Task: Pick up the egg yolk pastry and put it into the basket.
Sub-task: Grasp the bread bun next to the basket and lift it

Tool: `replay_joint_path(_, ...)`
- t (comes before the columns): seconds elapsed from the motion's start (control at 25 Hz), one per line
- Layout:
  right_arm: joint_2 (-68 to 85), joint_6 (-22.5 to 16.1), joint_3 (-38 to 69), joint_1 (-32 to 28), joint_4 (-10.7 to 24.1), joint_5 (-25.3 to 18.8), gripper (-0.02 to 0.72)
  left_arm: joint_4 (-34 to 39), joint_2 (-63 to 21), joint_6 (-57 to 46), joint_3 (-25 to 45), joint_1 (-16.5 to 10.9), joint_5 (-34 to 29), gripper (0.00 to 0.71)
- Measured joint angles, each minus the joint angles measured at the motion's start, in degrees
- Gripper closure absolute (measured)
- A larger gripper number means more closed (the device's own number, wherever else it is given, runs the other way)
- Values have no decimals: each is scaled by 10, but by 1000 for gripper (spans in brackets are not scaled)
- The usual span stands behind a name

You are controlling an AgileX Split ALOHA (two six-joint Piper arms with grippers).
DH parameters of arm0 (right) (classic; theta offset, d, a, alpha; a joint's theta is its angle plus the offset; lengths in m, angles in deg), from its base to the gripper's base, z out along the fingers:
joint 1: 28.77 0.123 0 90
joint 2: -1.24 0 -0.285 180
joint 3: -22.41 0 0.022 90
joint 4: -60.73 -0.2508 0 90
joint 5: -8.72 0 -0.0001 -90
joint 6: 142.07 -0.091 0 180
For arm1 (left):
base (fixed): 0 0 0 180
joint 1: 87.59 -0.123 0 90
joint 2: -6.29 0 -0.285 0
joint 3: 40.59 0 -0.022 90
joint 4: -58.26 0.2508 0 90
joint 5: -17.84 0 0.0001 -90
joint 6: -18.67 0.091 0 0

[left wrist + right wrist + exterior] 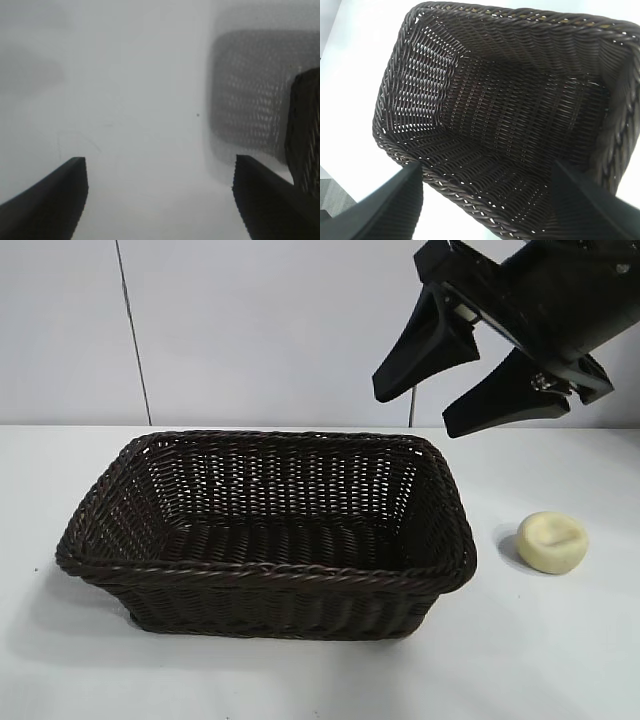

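1. You have not started the real work yet, as far as I can judge: the egg yolk pastry (553,541) lies on the white table (560,660), just beside the basket's right-hand end in the exterior view, apart from the wicker and untouched.

2. The basket (270,580) holds nothing. Its floor shows bare in both the exterior and right wrist views.

3. The right gripper (460,380) hangs high above the basket's right rear corner, tilted down toward the inside. Its jaws stand wide apart and grip nothing.

4. The left gripper (160,200) shows only in its own wrist view, over bare table with a corner of the basket at the frame's edge. Its jaws also stand wide and empty.

5. Everything is left to do: reach the pastry, close on it, lift it, carry it over the rim and let go.

6. Mind what you cannot see. The left arm is outside the exterior view. The pastry appears in neither wrist view, so you have no close look at it. The left wrist view is blurred, and the basket's front wall hides the near strip of its floor from the exterior camera.
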Motion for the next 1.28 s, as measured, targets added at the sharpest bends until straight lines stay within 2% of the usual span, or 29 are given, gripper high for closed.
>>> replay_joint_path(0.48,0,0,0,0,0,0,187,0,-391,-14,359,0,-4,136)
replay_joint_path(0.68,0,0,0,0,0,0,187,0,-533,-18,464,0,29,136)
replay_joint_path(0.88,0,0,0,0,0,0,187,0,-642,-19,525,0,62,136)
replay_joint_path(1.16,0,0,0,0,0,0,187,1,-723,-20,529,0,66,136)
replay_joint_path(1.28,0,-1,0,0,2,0,187,1,-790,-20,529,0,66,136)
